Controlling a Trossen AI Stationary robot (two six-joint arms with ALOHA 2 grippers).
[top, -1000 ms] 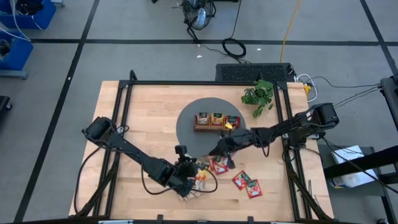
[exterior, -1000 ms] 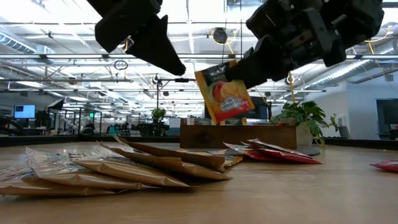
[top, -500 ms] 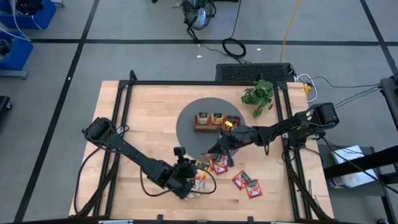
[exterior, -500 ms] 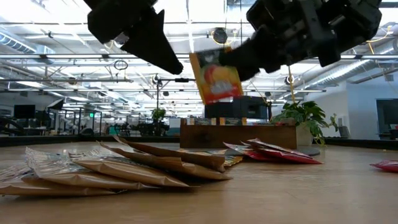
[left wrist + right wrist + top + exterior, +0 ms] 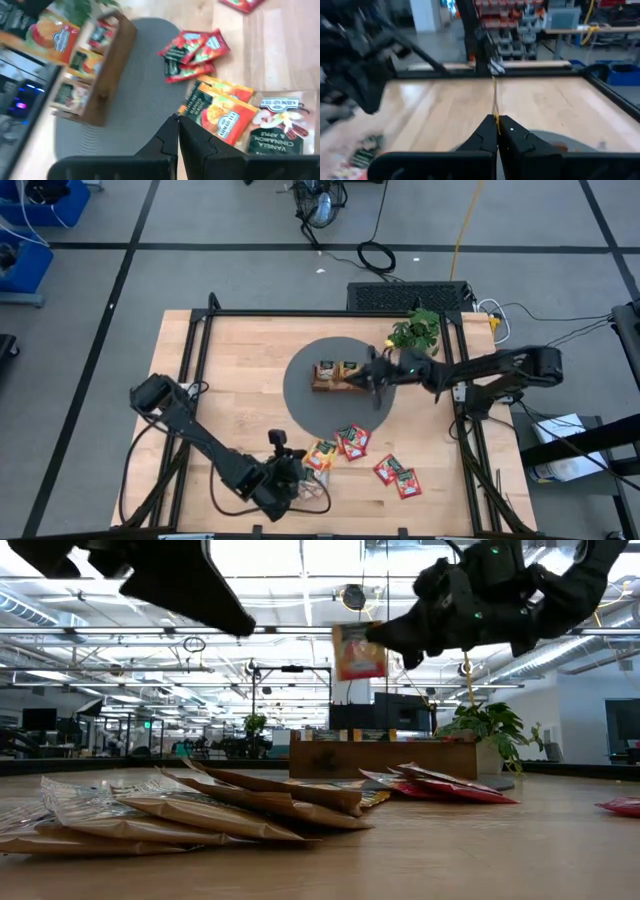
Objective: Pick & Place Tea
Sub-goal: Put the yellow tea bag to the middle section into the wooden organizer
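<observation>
You see a pale wooden tabletop (image 5: 230,370) framed by black rails, carrying a round grey mat (image 5: 305,395) with a brown wooden three-compartment tray (image 5: 335,383) on it and a green leafy plant (image 5: 415,332) beside it; grey floor surrounds the table. The right gripper (image 5: 368,376), clenched on a thin orange tea sachet (image 5: 358,651), hangs over the tray. The left gripper (image 5: 290,477), clenched and empty, sits near the front edge by flat orange, red and tan sachets (image 5: 342,444).

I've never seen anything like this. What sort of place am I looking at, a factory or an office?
Most likely a robotics lab in a large open industrial hall. A wooden workbench stands on a bare grey floor with trailing cables, and beyond it run a high ceiling with strip lights and desks with monitors.
</observation>
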